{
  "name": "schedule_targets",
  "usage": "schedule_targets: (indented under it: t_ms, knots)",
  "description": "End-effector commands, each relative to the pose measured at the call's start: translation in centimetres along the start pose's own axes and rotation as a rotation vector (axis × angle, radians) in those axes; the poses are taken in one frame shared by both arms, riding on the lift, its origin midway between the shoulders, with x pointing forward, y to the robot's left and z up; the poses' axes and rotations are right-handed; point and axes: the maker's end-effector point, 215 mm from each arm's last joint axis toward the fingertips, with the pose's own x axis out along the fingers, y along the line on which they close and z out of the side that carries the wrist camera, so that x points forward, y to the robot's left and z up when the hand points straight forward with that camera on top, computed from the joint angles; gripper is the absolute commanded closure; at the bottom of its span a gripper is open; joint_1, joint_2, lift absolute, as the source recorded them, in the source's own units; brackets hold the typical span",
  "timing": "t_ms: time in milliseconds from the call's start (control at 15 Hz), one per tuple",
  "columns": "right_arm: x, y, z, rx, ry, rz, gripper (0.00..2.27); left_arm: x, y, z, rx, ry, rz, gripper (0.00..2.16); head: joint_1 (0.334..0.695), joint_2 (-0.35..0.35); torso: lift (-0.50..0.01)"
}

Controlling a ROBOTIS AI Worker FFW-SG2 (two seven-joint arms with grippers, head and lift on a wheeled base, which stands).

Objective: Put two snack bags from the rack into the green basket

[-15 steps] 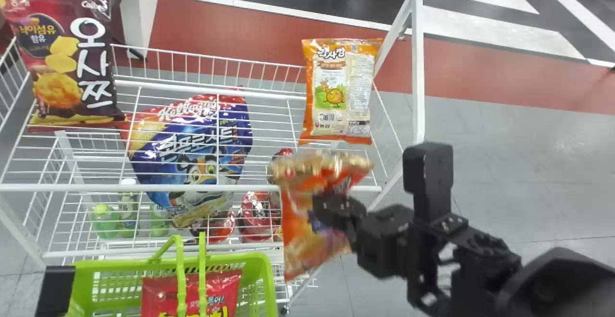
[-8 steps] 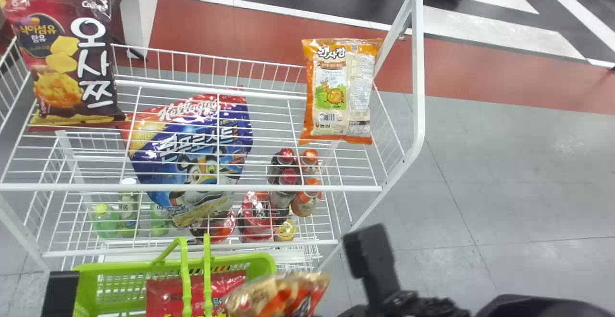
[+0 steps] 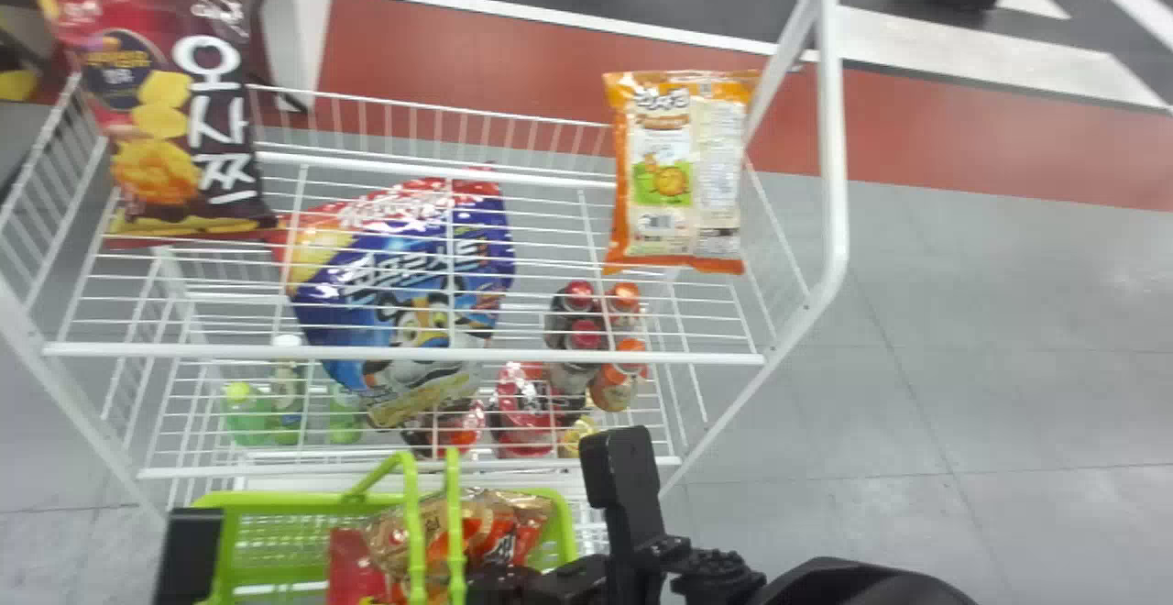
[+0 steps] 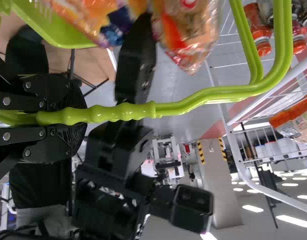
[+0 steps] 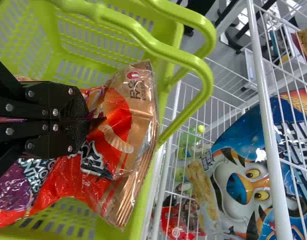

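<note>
Green basket handle (image 4: pixel 126 111), gripped, left wrist view

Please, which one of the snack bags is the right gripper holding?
The gold-and-orange bag. It is at the basket, gripped, while the red bag lies loose inside and the others are on the rack.

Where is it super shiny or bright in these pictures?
Right wrist view: white glints on the crinkly orange-gold plastic bag; left wrist view: glowing white ceiling lamps, pale shine along the curved green plastic handle; head view: soft pale glow on the grey floor.
</note>
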Motion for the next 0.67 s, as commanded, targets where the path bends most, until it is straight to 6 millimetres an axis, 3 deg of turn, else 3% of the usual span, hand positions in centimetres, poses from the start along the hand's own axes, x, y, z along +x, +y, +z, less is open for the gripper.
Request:
schedule_targets:
  t_ms: [0, 133, 200, 267, 333, 600]
  knots:
    - [0.9, 0.2, -1.8, 0.016, 0.06, 0.012, 2.13, 0.0, -0.2, -0.2, 0.003, 0.01, 0.0, 2.11, 0.695, -0.228, -0.007]
    - [0.4, 0.2, -5.4, 0.034, 0.194, 0.012, 2.09, -0.1, -0.1, -0.1, 0.005, 0.009, 0.005, 2.11, 0.695, -0.226, -0.007]
    - [-0.1, 0.0, -6.3, 0.042, 0.225, 0.006, 1.76, -0.2, 0.1, -0.1, 0.003, 0.008, 0.01, 2.11, 0.695, -0.234, -0.007]
    - [-0.7, -0.3, -5.9, 0.042, 0.213, -0.004, 0.8, -0.2, 0.1, 0.0, 0.003, 0.005, 0.012, 2.11, 0.695, -0.244, -0.007]
    - [-1.4, -0.7, -5.2, 0.032, 0.191, -0.019, 0.0, -0.2, 0.2, 0.0, 0.002, 0.004, 0.013, 2.11, 0.695, -0.257, -0.007]
    - [-6.3, -3.7, 0.6, -0.009, 0.021, -0.134, 0.05, 0.1, 0.7, 0.3, 0.007, 0.004, 0.033, 2.11, 0.695, -0.33, -0.007]
